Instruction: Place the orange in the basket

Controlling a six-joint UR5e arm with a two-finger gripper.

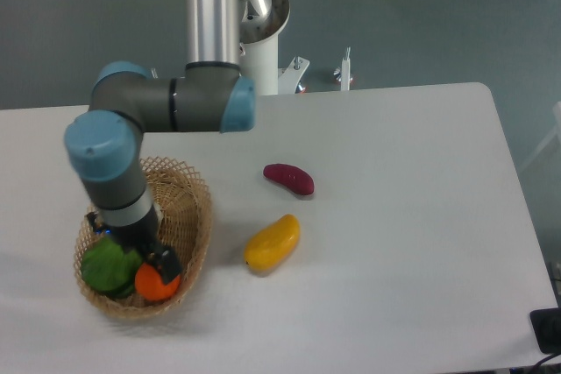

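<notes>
Basket (pixel 197 216): on table's left, holding green round item (pixel 107 266) and the orange (pixel 156 285).
Gripper (pixel 160 266): lowered into basket, touching orange from above; grasping or released, cannot tell.
Mango-like yellow fruit (pixel 272 243): outside, beside basket.
Sweet potato (pixel 289 178): farther right, not needed.

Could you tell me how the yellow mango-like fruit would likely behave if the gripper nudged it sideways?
The yellow fruit looks smooth and rounded, so it may slip or pivot rather than slide straight. Being elongated, it would probably roll only across its long axis. It lies free on the table, nothing stopping it.
</notes>
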